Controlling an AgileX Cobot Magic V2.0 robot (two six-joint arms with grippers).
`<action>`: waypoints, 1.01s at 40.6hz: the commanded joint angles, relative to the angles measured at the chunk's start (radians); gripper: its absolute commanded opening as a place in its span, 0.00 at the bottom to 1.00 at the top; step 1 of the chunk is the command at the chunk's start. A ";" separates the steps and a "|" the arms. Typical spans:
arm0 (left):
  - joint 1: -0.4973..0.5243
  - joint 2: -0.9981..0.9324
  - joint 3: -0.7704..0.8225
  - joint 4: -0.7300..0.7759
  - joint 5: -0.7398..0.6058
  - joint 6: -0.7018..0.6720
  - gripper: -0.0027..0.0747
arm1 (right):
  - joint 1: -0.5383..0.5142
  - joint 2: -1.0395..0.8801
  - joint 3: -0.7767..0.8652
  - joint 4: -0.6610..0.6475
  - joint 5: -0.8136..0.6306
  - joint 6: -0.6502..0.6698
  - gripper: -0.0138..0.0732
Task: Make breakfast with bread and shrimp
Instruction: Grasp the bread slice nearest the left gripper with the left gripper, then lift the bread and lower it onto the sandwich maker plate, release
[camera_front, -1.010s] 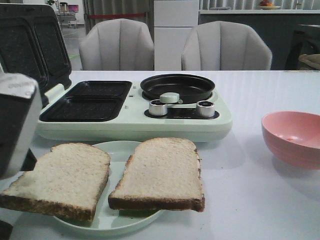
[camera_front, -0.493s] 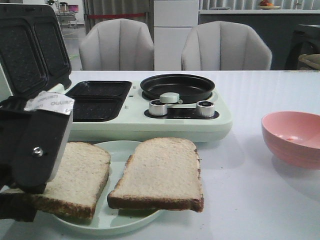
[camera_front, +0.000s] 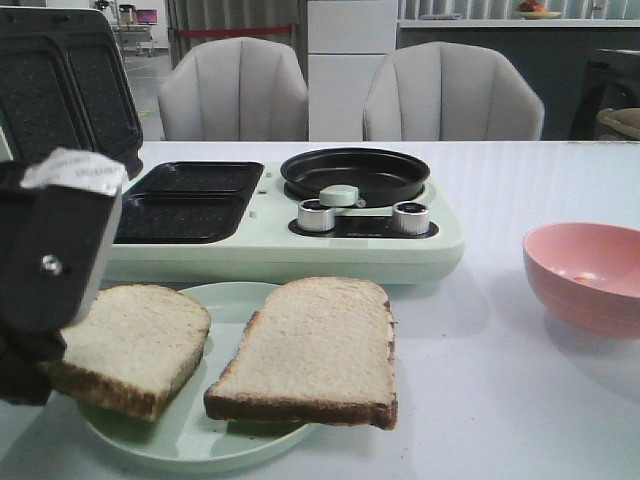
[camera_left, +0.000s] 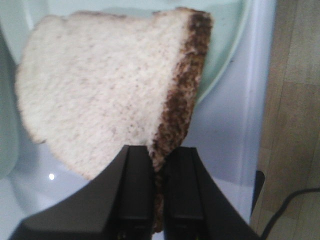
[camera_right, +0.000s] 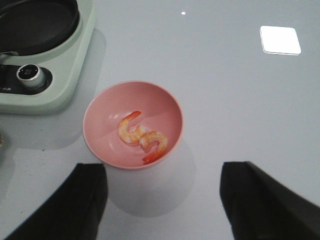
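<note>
Two slices of bread lie on a pale green plate (camera_front: 200, 445). My left gripper (camera_left: 159, 152) is shut on the brown crust corner of the left slice (camera_front: 135, 345) (camera_left: 100, 85), which sits tilted over the plate's left side. In the front view the gripper's black body (camera_front: 50, 270) covers that slice's left edge. The right slice (camera_front: 310, 350) lies flat and untouched. Two curved orange-pink shrimp (camera_right: 142, 137) rest in the pink bowl (camera_right: 100, 125) (camera_front: 590, 275). My right gripper (camera_right: 164, 170) hovers open above the table, just near of the bowl, holding nothing.
A mint-green breakfast maker (camera_front: 270, 250) stands behind the plate, with its lid (camera_front: 65, 90) raised over two black sandwich wells (camera_front: 185, 200), a round black pan (camera_front: 355, 172) and two knobs (camera_front: 410, 217). Two grey chairs stand beyond the table. The table's edge (camera_left: 260, 100) runs close beside the plate.
My left gripper came in over the left slice and shut on its crust. The slice has shifted left and tilted; the plate and right slice moved slightly left.
</note>
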 joint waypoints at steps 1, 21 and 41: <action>-0.004 -0.082 -0.051 -0.010 0.026 -0.015 0.16 | -0.001 0.003 -0.028 0.000 -0.080 -0.005 0.82; -0.002 -0.344 -0.202 0.129 -0.007 -0.015 0.16 | -0.001 0.003 -0.028 0.000 -0.080 -0.005 0.82; 0.181 -0.032 -0.392 0.352 -0.204 -0.015 0.16 | -0.001 0.003 -0.028 0.000 -0.080 -0.005 0.82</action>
